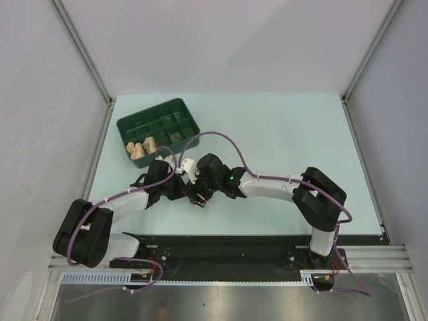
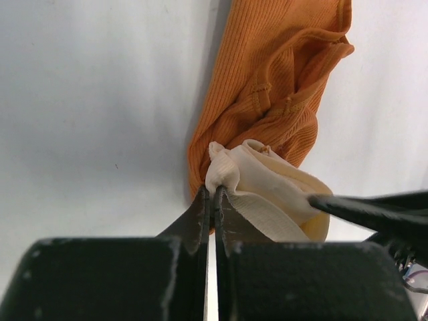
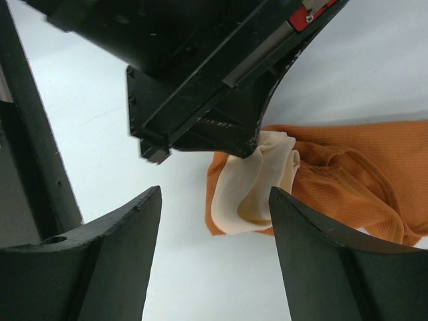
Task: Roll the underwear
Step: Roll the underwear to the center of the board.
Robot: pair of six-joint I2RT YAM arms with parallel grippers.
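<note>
Rust-orange underwear point(image 2: 267, 87) is laid on the counter point(image 2: 87, 100) between the arms, bunched at its cream edging point(image 2: 274, 184). Left pincer point(image 2: 210, 195) is clamped on that cream fold. Right pincer point(image 3: 215, 197) is held apart, just beside it. Cloth is judged light, limp and prone to unrolling, so the bunched end is best gripped.

Black-and-white arms point(image 1: 267, 187) (purple cables point(image 1: 231, 142))

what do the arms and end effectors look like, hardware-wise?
Left arm and right arm: white links, black joint housings, a purple cable running along each. Left end effector and right end effector: black, two flat tapered fingers. Red label on the left one's body.
</note>
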